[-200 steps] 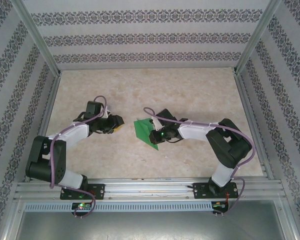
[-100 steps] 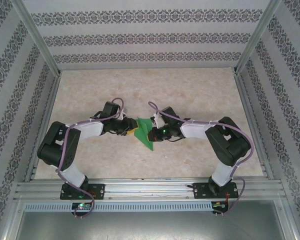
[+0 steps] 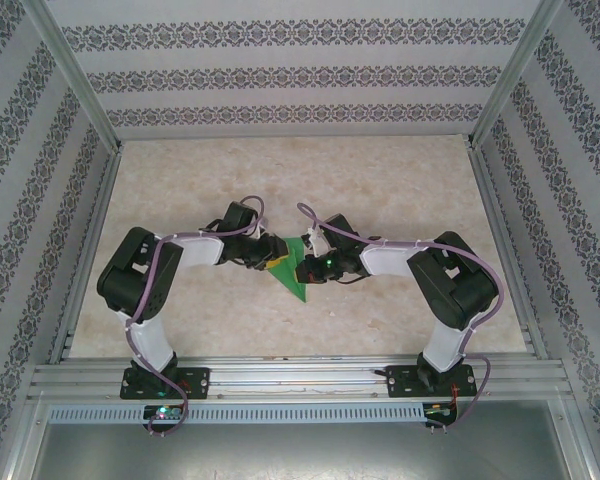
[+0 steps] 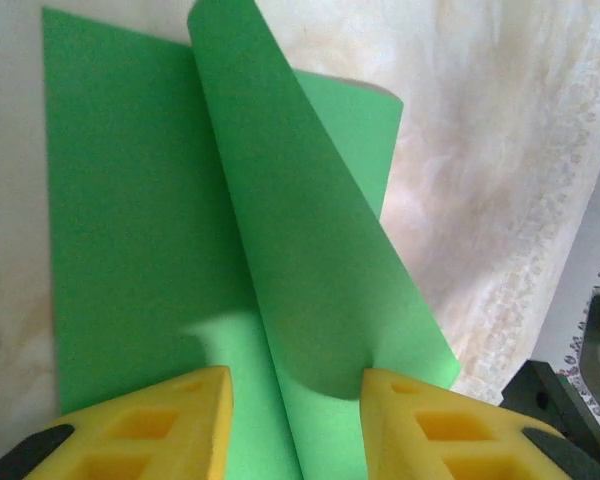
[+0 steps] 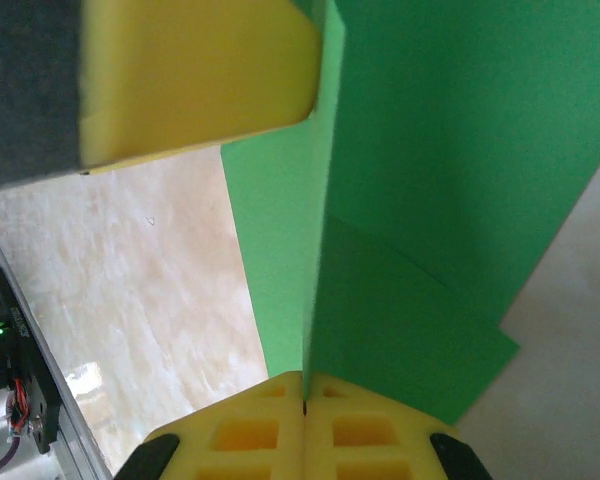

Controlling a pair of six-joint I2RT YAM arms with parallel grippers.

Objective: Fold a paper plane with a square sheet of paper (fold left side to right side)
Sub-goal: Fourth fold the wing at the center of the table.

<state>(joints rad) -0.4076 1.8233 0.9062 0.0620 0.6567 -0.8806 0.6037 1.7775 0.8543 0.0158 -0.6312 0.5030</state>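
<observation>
Seen from above: square sheet of paper (image 3: 292, 268) mid-table, partly folded, between left gripper (image 3: 272, 258) and right gripper (image 3: 308, 265). Closer at the right wrist: clamped edge-on by tightly closed yellow pads (image 5: 240, 435). At the left wrist: a raised flap between parted fingers (image 4: 150, 420), not pinched. Bare table (image 3: 380, 180) all around, walls well apart.

Thin bright green square sheet of paper (image 3: 292, 276), frame centre
On the bench (image 3: 380, 180); left pincer (image 3: 271, 261) at its left edge, right pincer (image 3: 310, 262) on its right edge.
</observation>
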